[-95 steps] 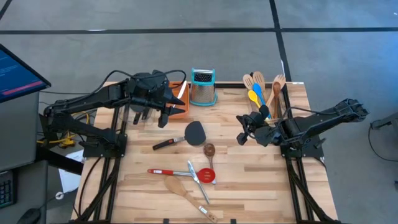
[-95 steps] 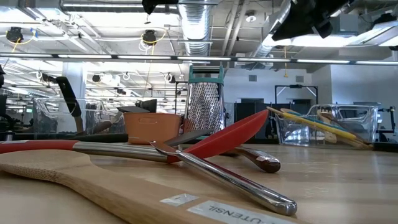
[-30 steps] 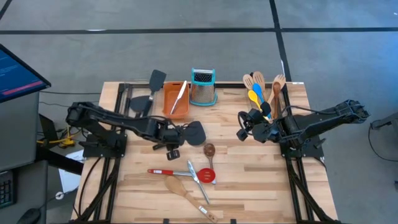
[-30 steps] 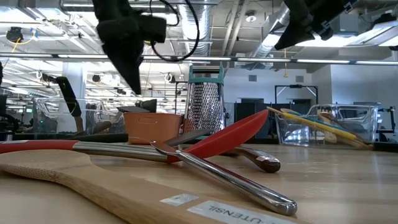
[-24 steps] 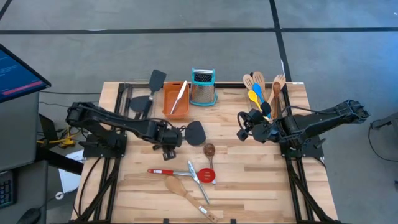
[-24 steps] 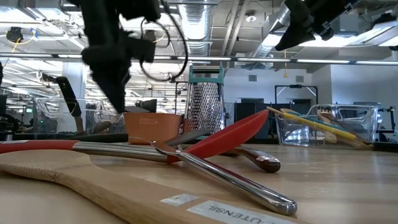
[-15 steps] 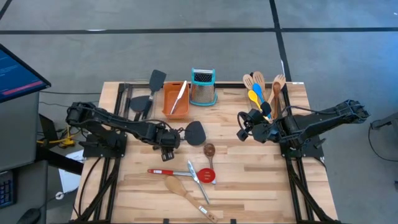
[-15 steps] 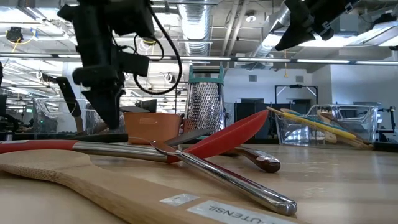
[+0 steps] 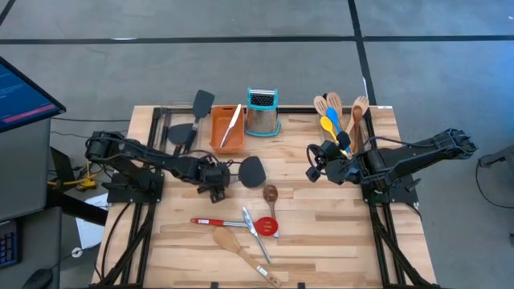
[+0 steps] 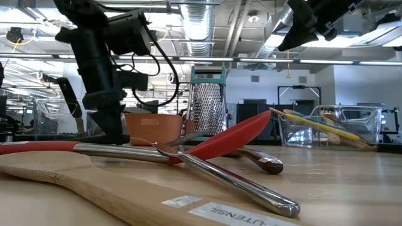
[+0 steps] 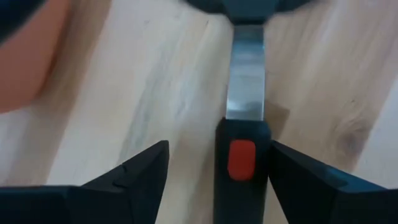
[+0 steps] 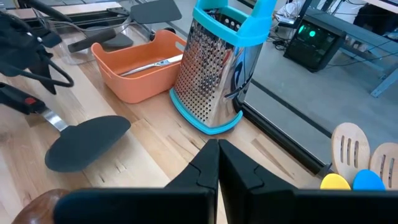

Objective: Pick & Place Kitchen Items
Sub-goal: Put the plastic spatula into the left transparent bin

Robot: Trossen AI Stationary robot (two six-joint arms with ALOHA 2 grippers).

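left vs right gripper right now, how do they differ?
Left gripper is open; right gripper is shut. Left is down at the table, fingers straddling the black turner's handle; right hangs above the table, near the bundle of spoons. Neither grips anything yet.

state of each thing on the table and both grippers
left gripper: open, fingers either side of the black turner's handle
right gripper: shut, empty, above the table
black turner with red-dotted handle: flat on the table
orange rectangular tray: holds a steel utensil
steel box grater with teal top: upright
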